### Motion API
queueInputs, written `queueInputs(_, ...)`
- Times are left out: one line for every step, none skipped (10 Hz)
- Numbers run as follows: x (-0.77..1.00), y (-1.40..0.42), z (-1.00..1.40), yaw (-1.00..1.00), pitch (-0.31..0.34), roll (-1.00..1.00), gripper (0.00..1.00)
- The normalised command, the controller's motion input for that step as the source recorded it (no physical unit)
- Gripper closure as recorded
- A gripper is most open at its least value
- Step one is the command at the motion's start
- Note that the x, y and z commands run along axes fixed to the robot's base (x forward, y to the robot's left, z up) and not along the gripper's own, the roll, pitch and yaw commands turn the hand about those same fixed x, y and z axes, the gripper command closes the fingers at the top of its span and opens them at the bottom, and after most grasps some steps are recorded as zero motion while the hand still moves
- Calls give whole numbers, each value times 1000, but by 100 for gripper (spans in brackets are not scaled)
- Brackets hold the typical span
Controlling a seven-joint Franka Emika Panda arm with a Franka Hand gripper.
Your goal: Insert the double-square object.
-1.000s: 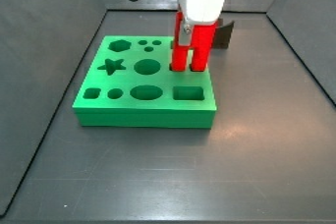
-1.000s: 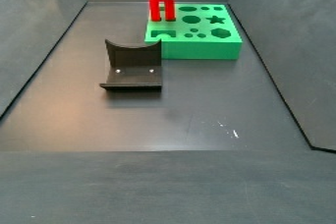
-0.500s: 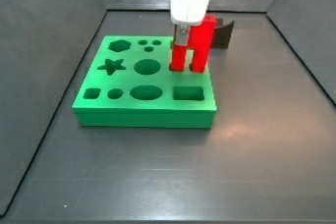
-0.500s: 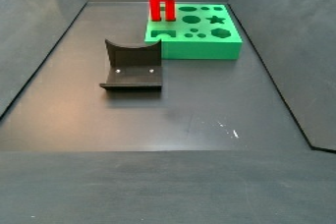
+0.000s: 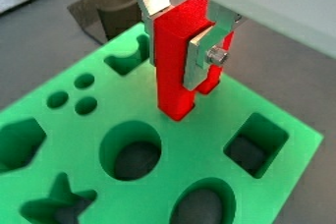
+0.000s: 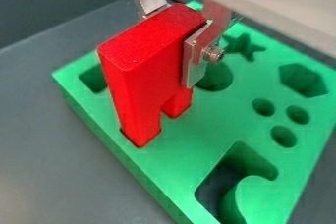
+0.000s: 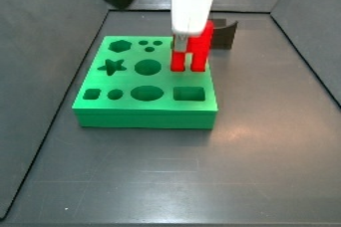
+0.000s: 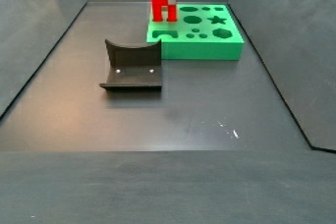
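1. Dark grey block with a curved notch [image 8: 132,66] sits on the floor, close to the board's corner.
2. Green board with shaped holes [image 8: 203,31] lies farther back.
3. Gripper [image 5: 184,33] clamps the bright red double-square plastic block [image 5: 179,61], upright, lower end at the board's top [image 7: 193,52].

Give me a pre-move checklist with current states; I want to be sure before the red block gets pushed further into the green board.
1. Gripper shut on the red block: ok.
2. Block upright: ok in a side view.
3. Block's lower end at the green board top: ok.
4. Lower end lined up with its hole: ok.
5. Grey notched block close to the board but clear of it: ok.
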Motion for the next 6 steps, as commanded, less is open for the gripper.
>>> queueInputs(-6, 0, -334, 103, -84, 0, 100)
queueInputs(0, 0, -360, 80, -91, 0, 100)
queueInputs(0, 0, -334, 60, -51, 0, 100)
queueInputs(0, 0, -309, 49, -37, 0, 100)
queueInputs(0, 0, -337, 26, -59, 0, 100)
queueInputs(0, 0, -200, 0, -53, 9, 100)
